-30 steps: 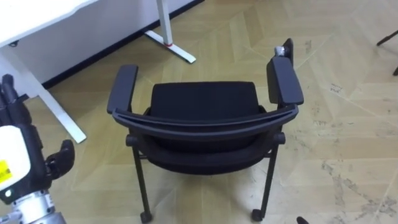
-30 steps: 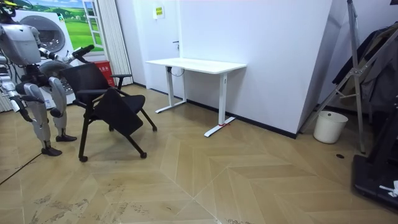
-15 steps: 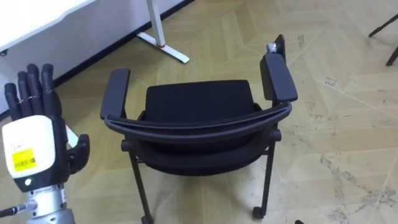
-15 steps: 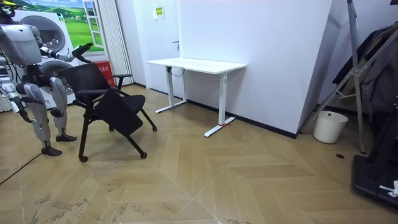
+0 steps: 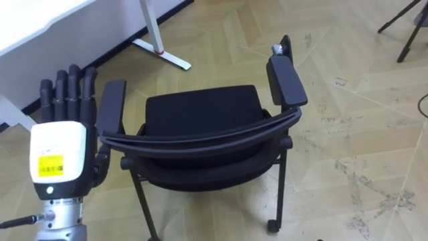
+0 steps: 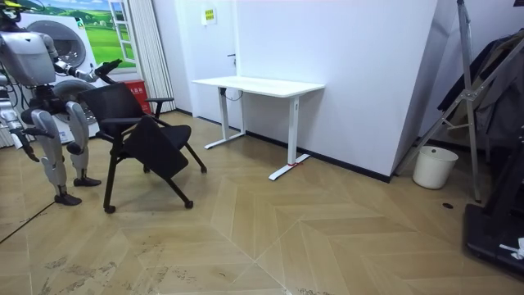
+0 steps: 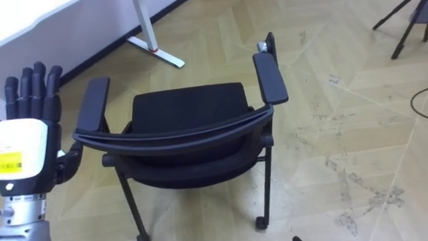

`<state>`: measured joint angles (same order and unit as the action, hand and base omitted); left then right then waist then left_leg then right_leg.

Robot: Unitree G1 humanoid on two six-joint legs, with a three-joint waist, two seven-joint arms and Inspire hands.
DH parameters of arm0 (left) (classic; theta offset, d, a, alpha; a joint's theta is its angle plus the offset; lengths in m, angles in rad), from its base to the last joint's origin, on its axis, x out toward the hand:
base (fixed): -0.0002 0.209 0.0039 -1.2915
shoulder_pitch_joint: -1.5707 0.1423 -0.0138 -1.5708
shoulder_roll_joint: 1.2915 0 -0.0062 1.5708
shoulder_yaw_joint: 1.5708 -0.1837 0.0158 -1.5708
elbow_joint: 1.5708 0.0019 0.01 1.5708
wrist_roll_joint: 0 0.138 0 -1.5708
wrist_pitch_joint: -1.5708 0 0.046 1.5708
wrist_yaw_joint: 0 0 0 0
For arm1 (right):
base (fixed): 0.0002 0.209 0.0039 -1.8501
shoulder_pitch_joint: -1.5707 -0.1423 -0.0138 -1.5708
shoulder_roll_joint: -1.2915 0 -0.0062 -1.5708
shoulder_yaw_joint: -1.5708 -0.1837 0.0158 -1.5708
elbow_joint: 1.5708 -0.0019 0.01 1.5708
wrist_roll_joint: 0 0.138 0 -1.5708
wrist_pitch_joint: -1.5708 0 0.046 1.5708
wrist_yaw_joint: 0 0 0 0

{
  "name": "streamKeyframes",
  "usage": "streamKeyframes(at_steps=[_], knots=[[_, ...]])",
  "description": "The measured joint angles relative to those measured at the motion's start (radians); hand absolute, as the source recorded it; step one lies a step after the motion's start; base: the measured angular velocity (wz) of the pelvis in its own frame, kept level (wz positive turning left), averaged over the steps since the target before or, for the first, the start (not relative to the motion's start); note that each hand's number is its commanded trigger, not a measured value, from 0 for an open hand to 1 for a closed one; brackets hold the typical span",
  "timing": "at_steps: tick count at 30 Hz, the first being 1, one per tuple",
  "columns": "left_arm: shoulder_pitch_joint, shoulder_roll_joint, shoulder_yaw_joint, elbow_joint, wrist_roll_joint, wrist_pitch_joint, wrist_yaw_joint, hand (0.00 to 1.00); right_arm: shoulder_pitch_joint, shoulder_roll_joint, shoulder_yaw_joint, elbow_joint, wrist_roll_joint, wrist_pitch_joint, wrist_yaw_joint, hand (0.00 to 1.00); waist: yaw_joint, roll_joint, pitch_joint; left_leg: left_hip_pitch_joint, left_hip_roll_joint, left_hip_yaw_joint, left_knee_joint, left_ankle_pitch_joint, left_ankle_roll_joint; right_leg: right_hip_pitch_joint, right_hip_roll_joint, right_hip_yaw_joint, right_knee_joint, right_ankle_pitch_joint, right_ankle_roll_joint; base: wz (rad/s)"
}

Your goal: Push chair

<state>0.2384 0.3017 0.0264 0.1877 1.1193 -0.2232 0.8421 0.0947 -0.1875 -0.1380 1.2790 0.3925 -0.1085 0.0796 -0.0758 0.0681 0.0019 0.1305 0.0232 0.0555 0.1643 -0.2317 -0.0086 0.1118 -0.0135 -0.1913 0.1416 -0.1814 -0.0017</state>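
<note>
I have the chair [image 5: 200, 115] straight in front of me, back [image 5: 200, 138] toward me and seat facing the desk [image 5: 30, 17], which stands well apart from it. My left hand [image 5: 60, 159] is raised just beside the chair's left armrest [image 5: 112, 107], fingers straight and apart, clamped on nothing. I can't tell if it touches the armrest; it is clear of the back. I judge the push barely started: I must plant the hand on the chair and drive it toward the desk.

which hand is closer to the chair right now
Left. The left hand is raised, fingers straight, right beside the left armrest of the chair; the right hand hangs low at the robot's side, behind the chair.
</note>
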Motion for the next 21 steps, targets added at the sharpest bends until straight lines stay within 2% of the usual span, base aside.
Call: streamKeyframes(at_steps=[3, 5, 11, 16, 21], knots=[[0.0, 0.013, -0.016, -0.03, 0.012, 0.002, -0.028, 0.0, -0.001, 0.0, 0.002, 0.0, 0.001, -0.001, 0.002, 0.0, 0.0, 0.004, 0.0003, -0.001, 0.0, 0.0, 0.0, 0.0, 0.0, 0.0, -0.001, -0.001, 0.0, 0.0, 0.0, 0.0], [0.0, 0.033, -0.039, -0.043, 0.013, 0.013, -0.044, 0.0, -0.002, 0.0, 0.009, 0.0, 0.011, -0.001, 0.001, 0.0, -0.001, 0.009, 0.0011, -0.002, 0.0, -0.001, 0.0, 0.0, 0.0, 0.0, -0.001, -0.001, 0.0, 0.0, 0.0, 0.0], [-0.007, 0.033, -0.06, -0.051, 0.037, 0.037, -0.08, 0.0, -0.015, 0.0, 0.009, 0.002, 0.039, -0.001, 0.021, 0.0, -0.005, 0.026, -0.0006, 0.001, -0.001, -0.002, 0.0, 0.0, 0.0, 0.005, -0.002, -0.005, -0.001, 0.0, 0.0, 0.02], [-0.017, 0.033, -0.079, -0.052, 0.055, 0.053, -0.113, 0.0, -0.016, -0.001, 0.03, 0.01, 0.041, -0.001, 0.044, 0.0, -0.006, 0.027, 0.0001, 0.004, 0.0, -0.003, 0.0, 0.0, 0.0, 0.01, -0.001, -0.008, -0.002, 0.0, 0.0, 0.0], [-0.027, 0.034, -0.096, -0.052, 0.062, 0.072, -0.152, 0.0, -0.027, -0.001, 0.03, 0.046, 0.035, 0.001, 0.055, 0.0, -0.013, 0.025, 0.0053, 0.002, -0.001, -0.003, 0.0, 0.0, 0.0, 0.009, -0.002, -0.011, -0.002, 0.002, 0.002, 0.02]])
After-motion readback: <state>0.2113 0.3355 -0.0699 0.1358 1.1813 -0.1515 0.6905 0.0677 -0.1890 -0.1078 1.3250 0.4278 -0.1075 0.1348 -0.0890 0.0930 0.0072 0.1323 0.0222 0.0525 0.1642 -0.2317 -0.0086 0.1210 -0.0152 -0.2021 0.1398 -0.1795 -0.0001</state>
